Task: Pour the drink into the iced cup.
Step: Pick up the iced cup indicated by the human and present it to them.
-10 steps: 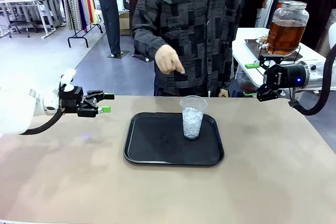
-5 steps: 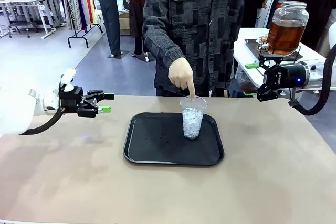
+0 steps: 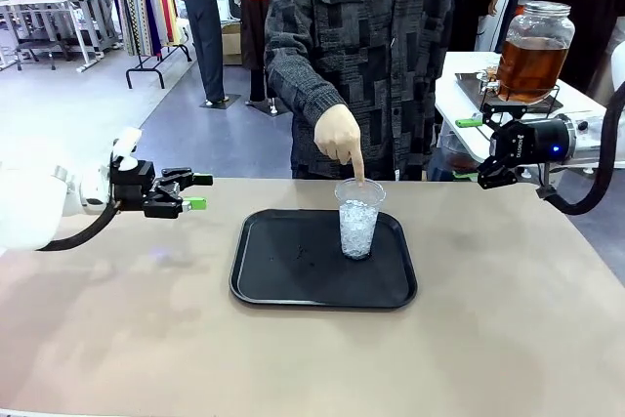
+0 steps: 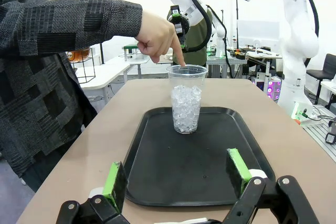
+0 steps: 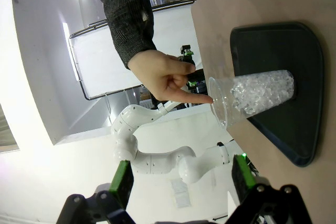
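Front view: a clear iced cup, about three-quarters full of crushed ice, stands upright on a black tray that lies on a tan surface. A person in a dark patterned shirt stands just beyond the cup. The person's hand hangs over the cup, with the forefinger pointing down at its far rim. Well to the left of the cup, the left claw hovers above the surface with its green-tipped jaws apart and nothing between them. Well to the right of the cup, the right claw is raised, its jaws likewise apart and empty. The drink, an amber-brown liquid, sits in a large clear jar with a silvery lid, far beyond the cup to the right, on a white side surface behind the right claw.

Left wrist view: the left claw faces the iced cup across the tray, jaws spread wide and holding nothing. The hand points down at the cup's rim.

Right wrist view, rolled sideways: the right claw is open and empty, well apart from the iced cup. The cup stands on the tray, and the forefinger of the hand touches or nearly touches its rim.
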### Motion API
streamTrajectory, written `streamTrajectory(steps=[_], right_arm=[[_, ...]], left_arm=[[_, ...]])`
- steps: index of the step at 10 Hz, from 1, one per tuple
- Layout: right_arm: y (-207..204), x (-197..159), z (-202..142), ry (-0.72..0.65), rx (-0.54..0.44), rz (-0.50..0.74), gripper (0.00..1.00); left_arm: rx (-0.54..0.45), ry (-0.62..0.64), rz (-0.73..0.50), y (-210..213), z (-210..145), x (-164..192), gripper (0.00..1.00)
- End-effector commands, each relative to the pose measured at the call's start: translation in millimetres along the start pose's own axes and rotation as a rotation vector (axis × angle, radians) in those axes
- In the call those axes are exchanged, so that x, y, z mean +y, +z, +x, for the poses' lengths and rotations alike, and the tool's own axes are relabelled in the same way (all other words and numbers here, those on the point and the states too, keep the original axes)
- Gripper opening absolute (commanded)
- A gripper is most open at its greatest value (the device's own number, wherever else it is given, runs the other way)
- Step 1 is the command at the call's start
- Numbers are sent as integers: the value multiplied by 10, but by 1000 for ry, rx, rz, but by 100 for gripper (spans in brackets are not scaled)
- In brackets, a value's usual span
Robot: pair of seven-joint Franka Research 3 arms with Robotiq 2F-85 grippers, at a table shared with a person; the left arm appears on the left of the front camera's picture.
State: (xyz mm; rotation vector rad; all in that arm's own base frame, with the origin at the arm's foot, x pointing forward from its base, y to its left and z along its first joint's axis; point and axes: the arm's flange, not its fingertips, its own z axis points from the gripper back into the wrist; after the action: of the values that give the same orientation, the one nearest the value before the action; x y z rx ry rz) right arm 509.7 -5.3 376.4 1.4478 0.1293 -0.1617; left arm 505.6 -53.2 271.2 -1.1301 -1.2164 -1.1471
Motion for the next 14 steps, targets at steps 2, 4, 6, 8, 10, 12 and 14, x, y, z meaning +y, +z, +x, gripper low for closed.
streamTrajectory(steps=[2,4,6,8,10,12,14], right_arm=[[0,0,0,0,0,0,100],[-15,3,-33,182,13,7,100],[-46,3,-112,462,6,10,100],[-87,-2,-197,737,-41,4,100],[-120,9,-245,868,-114,-8,100],[-10,35,-233,635,-145,-38,100],[-44,26,-191,836,-74,-11,100]], left_arm=[[0,-2,-1,-9,18,-1,100],[0,-2,-1,-9,18,-1,100],[0,-2,-1,-9,18,-1,100],[0,-2,-1,-9,18,-1,100],[0,-2,-1,-9,18,-1,100],[0,-2,-1,-9,18,-1,100],[0,-2,-1,-9,18,-1,100]])
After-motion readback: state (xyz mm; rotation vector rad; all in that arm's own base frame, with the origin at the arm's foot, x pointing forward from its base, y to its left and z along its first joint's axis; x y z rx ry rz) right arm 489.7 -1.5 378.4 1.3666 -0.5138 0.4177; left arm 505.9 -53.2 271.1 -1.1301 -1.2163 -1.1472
